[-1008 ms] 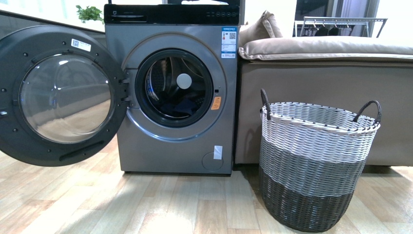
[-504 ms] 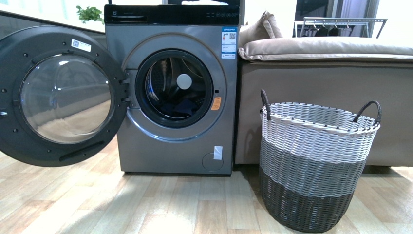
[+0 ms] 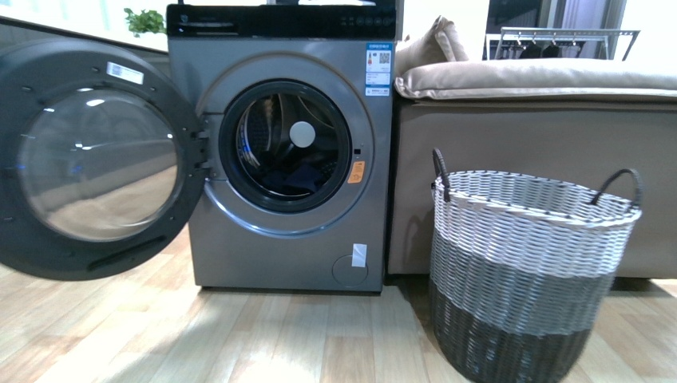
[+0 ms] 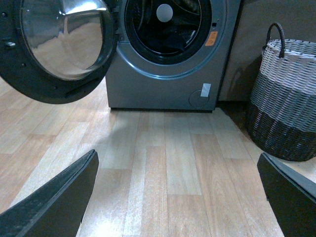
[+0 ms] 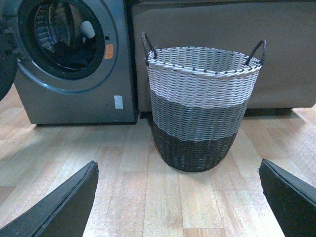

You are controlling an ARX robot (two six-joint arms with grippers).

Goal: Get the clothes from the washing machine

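You've got both hands spread wide, nothing held. L hand (image 4: 177, 163) faces the washing machine (image 3: 279, 247) w/ door (image 3: 88, 159) open, dark clothes (image 3: 291, 179) low in drum; R hand (image 5: 178, 168) faces the basket (image 5: 202, 108) beside it.

washing machine (image 3: 271, 255) labels (image 3: 379, 69) all illegible

Bright, even daylight; all three views usable.
Highlights clip white along the top of the front view. Glare streaks on the door glass (image 3: 96, 163), a pale sheen on the floor (image 3: 263, 335), and the drum (image 3: 263, 136) is murky. There is soft shadow between the washing machine (image 3: 279, 239) and the basket (image 3: 527, 263). The front view is slightly soft.
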